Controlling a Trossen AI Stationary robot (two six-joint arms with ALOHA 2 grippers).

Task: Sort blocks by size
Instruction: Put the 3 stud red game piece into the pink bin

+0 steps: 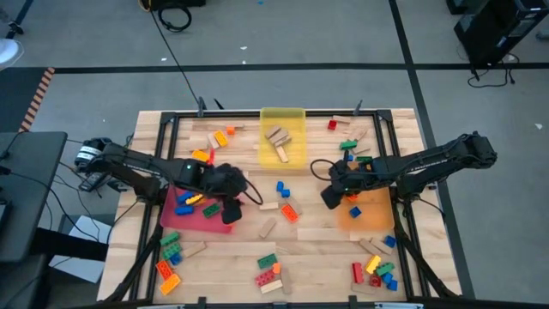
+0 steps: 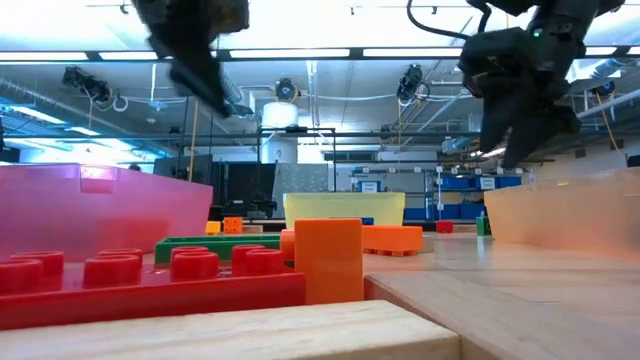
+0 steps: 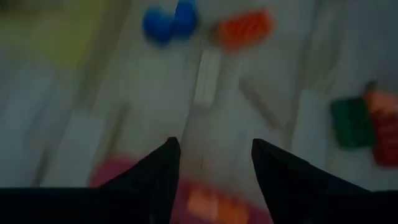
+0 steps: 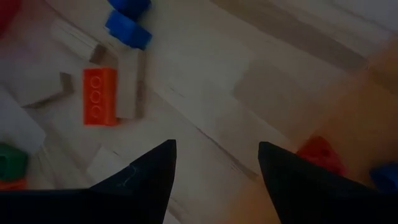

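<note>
Seen level from the table's near edge, 1 tan wooden block lay closest, then 1 long red brick [image 2: 150, 285], its long axis running across the view, with 1 orange brick [image 2: 328, 258] standing upright just beside it and 1 flat green brick [image 2: 215, 243] behind. From above, the near corners of the table [image 1: 326, 236] each held a cluster of mixed bricks too tight to count, 1 at the left [image 1: 169, 253] and 1 at the right [image 1: 377, 270], with a smaller group [image 1: 270, 276] between them.

Farther in lay 3 trays: a red tray [image 1: 193, 216] on the left holding a few bricks, an orange tray [image 1: 371, 215] on the right holding 2 small ones, and a yellow tray [image 1: 283, 129] at the far middle with about 3 tan wooden blocks [image 1: 277, 142] lying askew.

The left gripper [image 1: 230, 209] hovered at the red tray's inner edge, jaws apart and empty. The right gripper [image 1: 333, 195] hung beside the orange tray, jaws also apart, nothing between them. Between the 2 grippers lay 1 orange brick [image 1: 290, 212], angled diagonally, and 2 blue bricks [image 1: 282, 189].
</note>
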